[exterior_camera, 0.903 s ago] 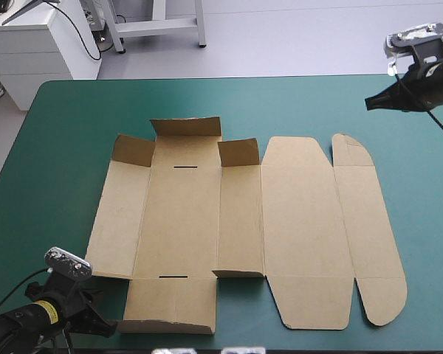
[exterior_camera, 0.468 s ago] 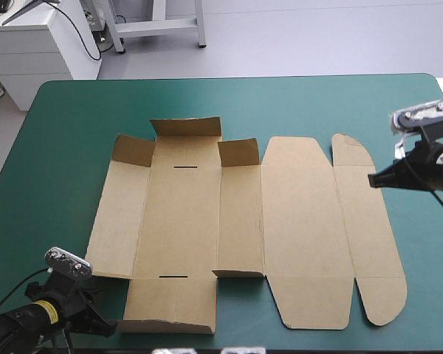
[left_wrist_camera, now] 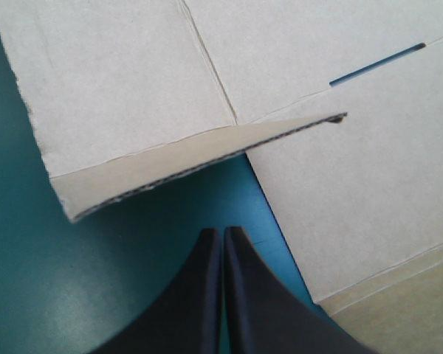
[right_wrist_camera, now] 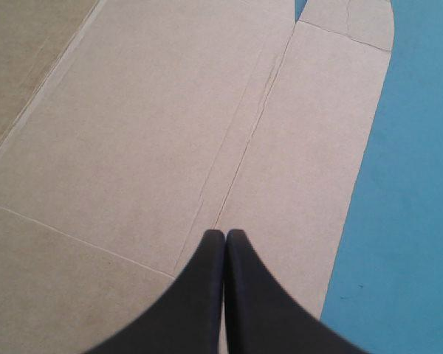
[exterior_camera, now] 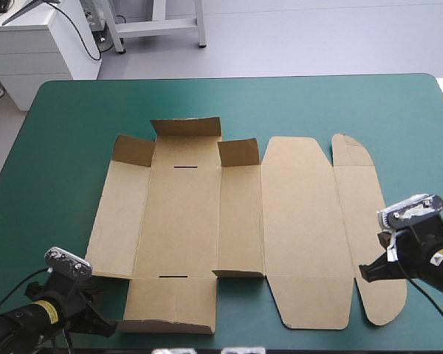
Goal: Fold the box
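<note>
You've got the box (exterior_camera: pixel 199 221) - a flat cut sheet of matte brown board w/ creases, two slots, rounded lid flaps - spread mid-frame on the teal-green worktop (exterior_camera: pixel 66 133). Short flaps at its upper left stand raised. Left gripper (left_wrist_camera: pixel 223 233), lower left in the high view: fingers pressed together, empty, just short of a lifted corner flap. Right gripper (right_wrist_camera: pixel 225 234), lower right - also closed, over the board.
</note>
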